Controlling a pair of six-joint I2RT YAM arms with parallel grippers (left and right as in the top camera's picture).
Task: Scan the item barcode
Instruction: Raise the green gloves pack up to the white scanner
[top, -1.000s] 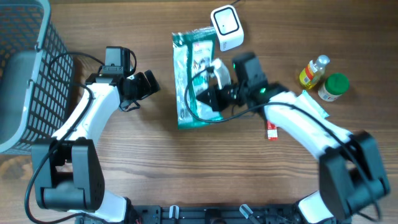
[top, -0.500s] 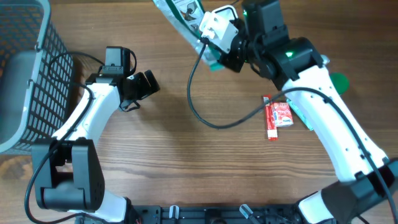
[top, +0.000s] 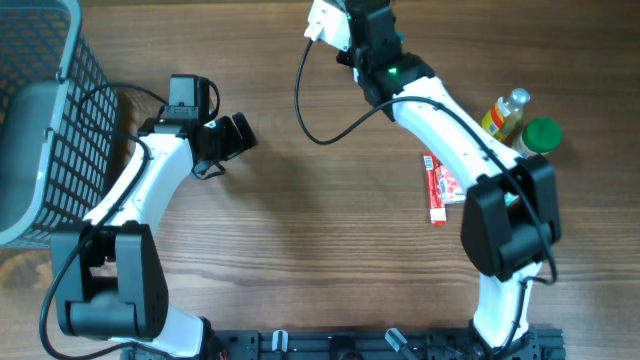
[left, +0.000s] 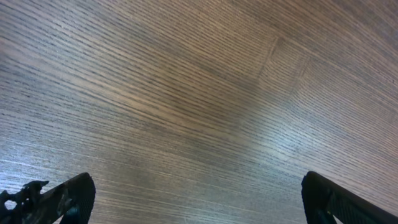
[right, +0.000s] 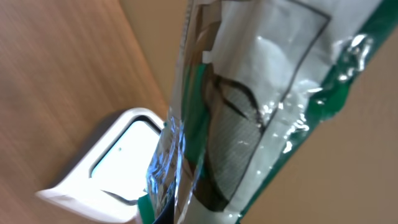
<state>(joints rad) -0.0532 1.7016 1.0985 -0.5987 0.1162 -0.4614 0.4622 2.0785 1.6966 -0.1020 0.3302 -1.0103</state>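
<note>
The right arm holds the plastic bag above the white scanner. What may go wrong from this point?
1. The bag is glossy and creased, with bright glare, and no barcode shows in the right wrist view, so the scan may fail.
2. The lower end of the bag appears to hang close to the scanner. Whether they touch cannot be told, but a further move might push the scanner.

— What does the packet look like?
— Crinkled clear plastic with green edges, white and dark contents inside, hanging tilted, close to the right wrist camera.
— And the scanner?
— A white rounded box with a pale window, partly hidden behind the packet's lower edge.
</note>
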